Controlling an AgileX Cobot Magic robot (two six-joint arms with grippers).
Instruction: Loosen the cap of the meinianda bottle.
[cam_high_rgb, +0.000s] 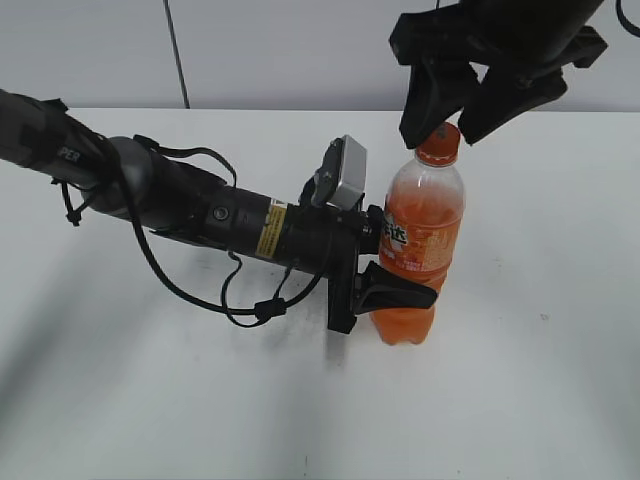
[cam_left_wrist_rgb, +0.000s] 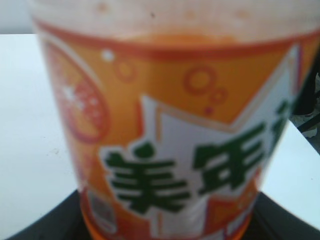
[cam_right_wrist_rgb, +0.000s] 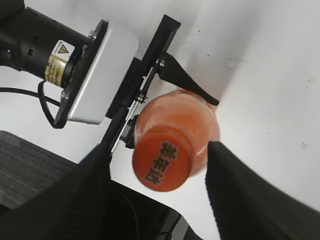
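Low in the middle of the outside view, my left gripper (cam_high_rgb: 385, 270) is clamped on the meinianda bottle (cam_high_rgb: 420, 235), one dark finger (cam_high_rgb: 395, 290) in front of it and the other hidden behind. I hold it low on the label so the bottle stands straight on the white table (cam_high_rgb: 520, 400) and cannot spin when the top gets turned. The left wrist view is almost filled by the orange label (cam_left_wrist_rgb: 190, 165) with its green characters, so this gripper sits very close to the bottle. Higher, at the upper right of the outside view, my right gripper (cam_high_rgb: 455, 112) hangs over the cap (cam_high_rgb: 438, 143) with its fingers spread. In the right wrist view the cap (cam_right_wrist_rgb: 162, 159) sits between the two dark fingers (cam_right_wrist_rgb: 240, 195), with gaps on both sides, so it grips nothing yet. I think it needs to drop a little and squeeze the cap before it twists. The black cable (cam_high_rgb: 235, 295) loops under my left arm (cam_high_rgb: 180, 200) on the left, well apart from the bottle. Nothing else stands near the cap, and I see nothing blocking the way down.
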